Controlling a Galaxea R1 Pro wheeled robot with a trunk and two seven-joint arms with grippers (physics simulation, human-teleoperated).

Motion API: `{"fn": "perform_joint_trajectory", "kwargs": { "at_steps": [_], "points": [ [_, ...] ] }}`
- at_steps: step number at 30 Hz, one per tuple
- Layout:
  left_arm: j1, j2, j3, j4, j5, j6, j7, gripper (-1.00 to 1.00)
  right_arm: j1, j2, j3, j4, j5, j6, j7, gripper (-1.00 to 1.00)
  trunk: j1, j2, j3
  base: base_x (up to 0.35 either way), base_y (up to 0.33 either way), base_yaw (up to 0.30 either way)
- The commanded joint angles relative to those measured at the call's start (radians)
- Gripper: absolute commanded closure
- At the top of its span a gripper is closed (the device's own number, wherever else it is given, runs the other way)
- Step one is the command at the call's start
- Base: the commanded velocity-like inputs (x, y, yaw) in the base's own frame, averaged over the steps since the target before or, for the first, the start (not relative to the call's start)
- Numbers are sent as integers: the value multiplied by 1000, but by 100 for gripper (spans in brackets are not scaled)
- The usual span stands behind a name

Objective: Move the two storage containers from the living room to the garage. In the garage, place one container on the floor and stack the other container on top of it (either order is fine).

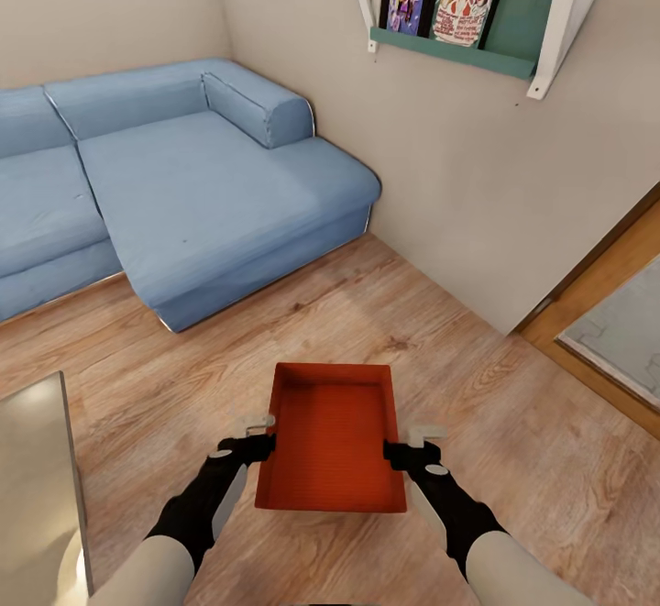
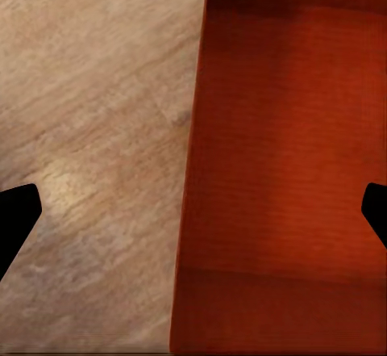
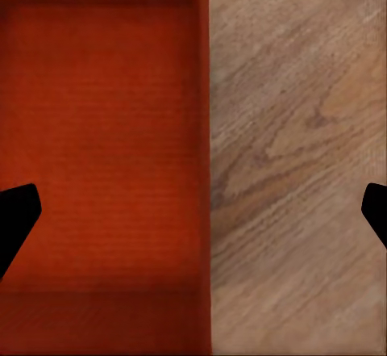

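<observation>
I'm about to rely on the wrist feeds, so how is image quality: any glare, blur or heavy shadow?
Head view: sharp, evenly lit; a soft bright patch on the wood floor ahead of the container. Left wrist view: a pale sheen on the planks; the fingers are featureless black silhouettes. Right wrist view: soft overall, the container's far wall shaded darker, no glare.

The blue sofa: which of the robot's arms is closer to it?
Left. The left gripper sits at the red bin's sofa-side wall, nearer the blue sofa; the right gripper is at the bin's opposite wall.
</observation>
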Motion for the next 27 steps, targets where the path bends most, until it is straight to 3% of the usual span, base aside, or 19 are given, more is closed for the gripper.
{"fn": "perform_joint_trajectory", "kwargs": {
  "at_steps": [1, 10, 27],
  "points": [
    [0, 1, -3, 2, 11, 4, 8, -100, 0, -1, 9, 3, -11, 5, -8, -100, 0, 0, -1, 0, 0, 0],
    [0, 4, -2, 61, 14, -4, 8, -100, 0, 0, 9, 58, -11, -19, -8, -100, 0, 0, -1, 0, 0, 0],
    [0, 12, 0, 71, 16, -5, 7, -100, 0, -2, 7, 64, -12, -19, -8, -100, 0, 0, -1, 0, 0, 0]
  ]
}}
